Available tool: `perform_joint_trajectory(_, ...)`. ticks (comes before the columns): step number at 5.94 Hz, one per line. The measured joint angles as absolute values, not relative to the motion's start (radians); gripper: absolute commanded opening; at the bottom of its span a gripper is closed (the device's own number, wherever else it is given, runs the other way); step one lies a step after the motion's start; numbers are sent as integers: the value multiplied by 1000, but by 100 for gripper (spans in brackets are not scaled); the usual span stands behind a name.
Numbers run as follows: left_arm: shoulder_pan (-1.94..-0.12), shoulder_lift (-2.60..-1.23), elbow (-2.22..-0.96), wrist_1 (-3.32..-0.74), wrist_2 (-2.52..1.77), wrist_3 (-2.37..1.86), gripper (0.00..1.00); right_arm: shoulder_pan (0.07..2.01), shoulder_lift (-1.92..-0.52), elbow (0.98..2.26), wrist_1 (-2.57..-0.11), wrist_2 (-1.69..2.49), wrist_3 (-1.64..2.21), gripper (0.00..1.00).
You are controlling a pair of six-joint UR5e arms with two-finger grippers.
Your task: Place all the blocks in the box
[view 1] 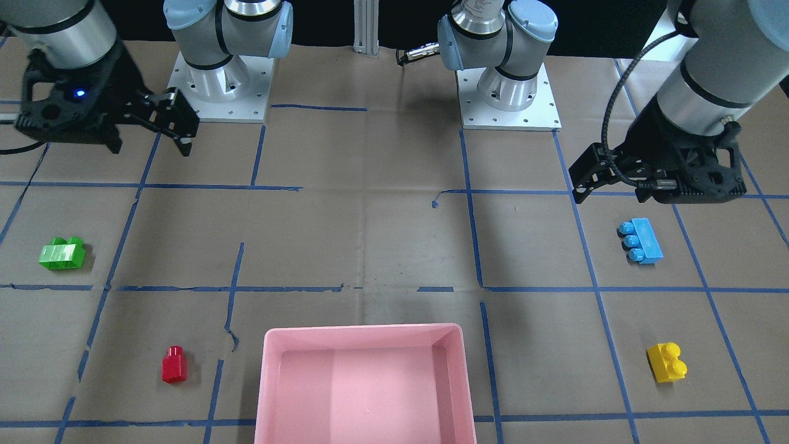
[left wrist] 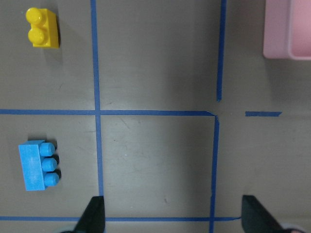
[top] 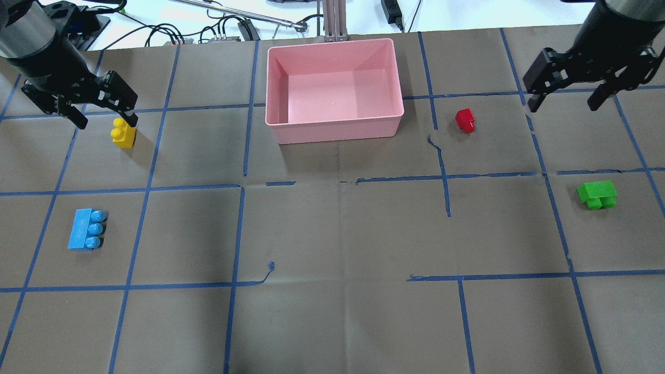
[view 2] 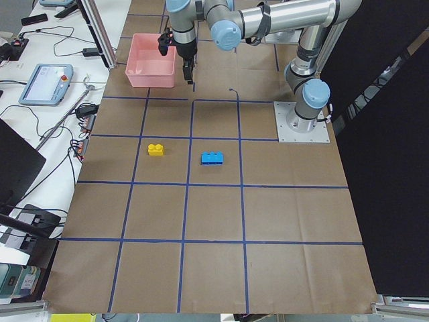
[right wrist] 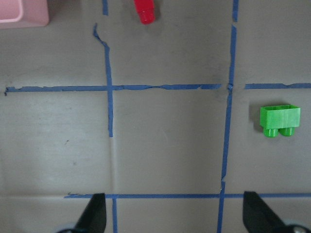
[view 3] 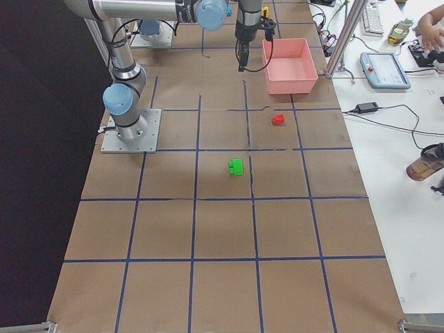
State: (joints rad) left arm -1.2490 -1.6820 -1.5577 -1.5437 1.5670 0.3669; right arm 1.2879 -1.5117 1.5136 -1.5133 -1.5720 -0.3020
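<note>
The pink box (top: 332, 127) stands at the table's far middle and holds nothing; it also shows in the front view (view 1: 363, 336). The yellow block (top: 123, 134) and light blue block (top: 85, 229) lie on the left side. The red block (top: 465, 120) and green block (top: 597, 194) lie on the right. My left gripper (top: 106, 122) is open and empty, raised above the table close to the yellow block. My right gripper (top: 563, 104) is open and empty, raised right of the red block. The left wrist view shows the blue (left wrist: 38, 166) and yellow (left wrist: 43, 28) blocks; the right wrist view shows the green (right wrist: 279, 120) and red (right wrist: 145, 10) ones.
Brown paper with a blue tape grid (top: 239, 187) covers the table. The two arm bases (view 1: 219, 86) (view 1: 508, 92) stand at the robot's edge. Cables and a metal post (top: 332, 21) sit beyond the box's far side.
</note>
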Motion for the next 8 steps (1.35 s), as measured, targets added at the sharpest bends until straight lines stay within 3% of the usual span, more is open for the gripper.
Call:
perform_joint_trajectory(4,-1067,-1744,-1804,-1169,1567,640,95,1069,-1359,1525,-1683,-1675,-627,99)
perform_joint_trajectory(6,-1046,-1806,-1792,-1092,1568,672,95,1029,-1263,1580,-1814,-1671,-647,99)
perform_joint_trajectory(8,-1036,-1846,-1796,-1063,1570,701,97,996,-1232,1738,-2014,-1666,-687,99)
